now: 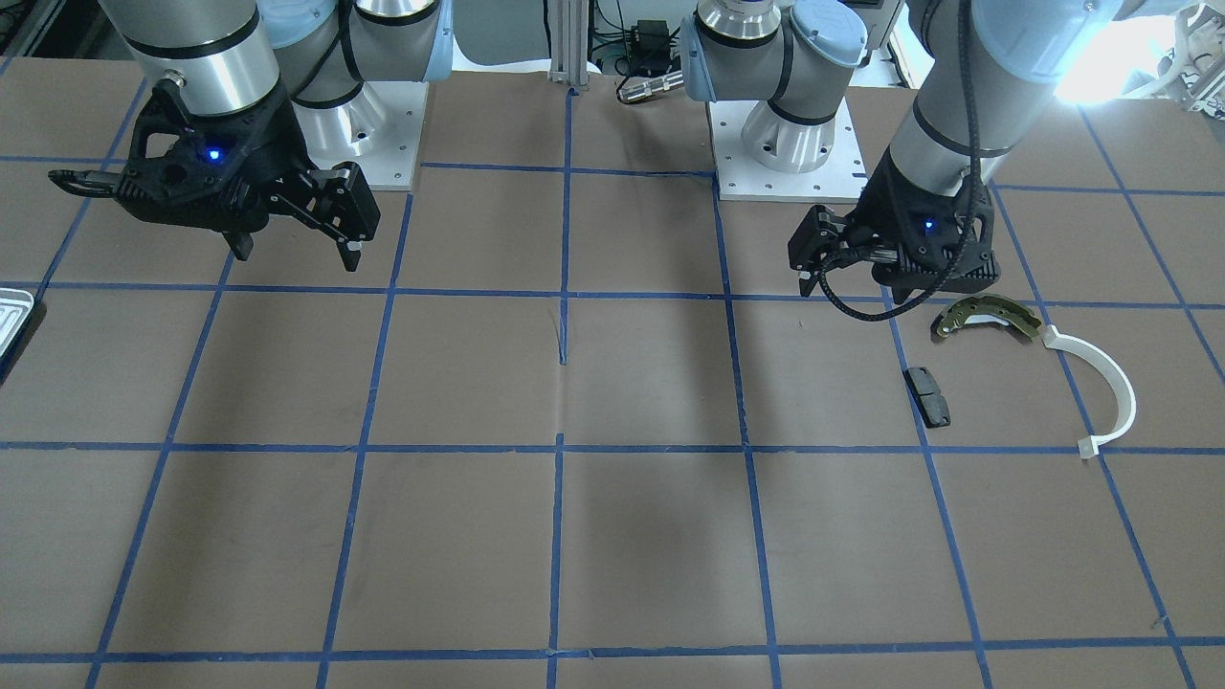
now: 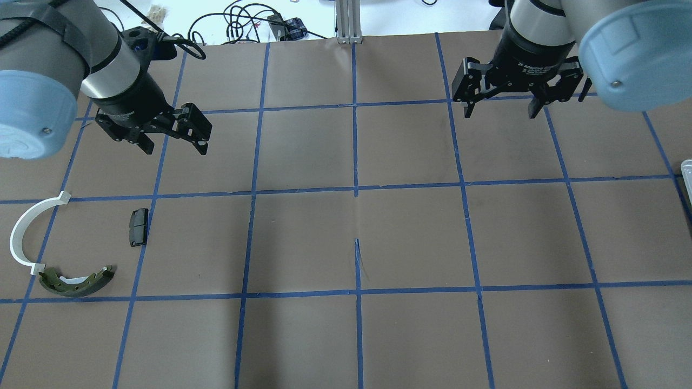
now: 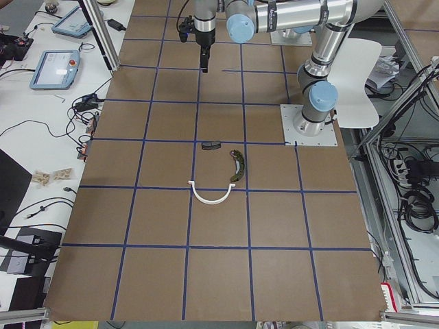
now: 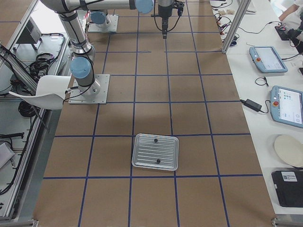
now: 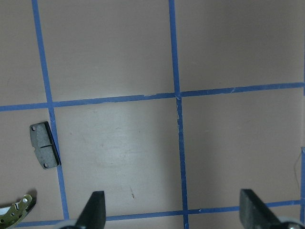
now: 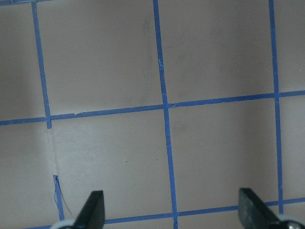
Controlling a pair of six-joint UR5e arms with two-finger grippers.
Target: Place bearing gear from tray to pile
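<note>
Squinting at the small dark round bearing gear (image 4: 157, 161), one of two such specks (image 4: 155, 140) in the shallow silvery ridged metal tray (image 4: 142, 152), I'd guess it hard, dense and slick, best pinched across its rim; the black left gripper (image 2: 174, 146) and right gripper (image 2: 501, 112) hang spread wide, empty.

Ridged tray (image 4: 165, 150) holds two dark parts (image 4: 155, 140); pile (image 2: 138, 227) well apart.

1. You see the whole tray (image 1: 13, 308), well beyond the right gripper (image 1: 299, 256).
2. Two dark bits (image 4: 155, 140) on it: too small to name.
3. Brake shoe (image 5: 16, 212) cropped beside the left gripper (image 5: 172, 210).
</note>
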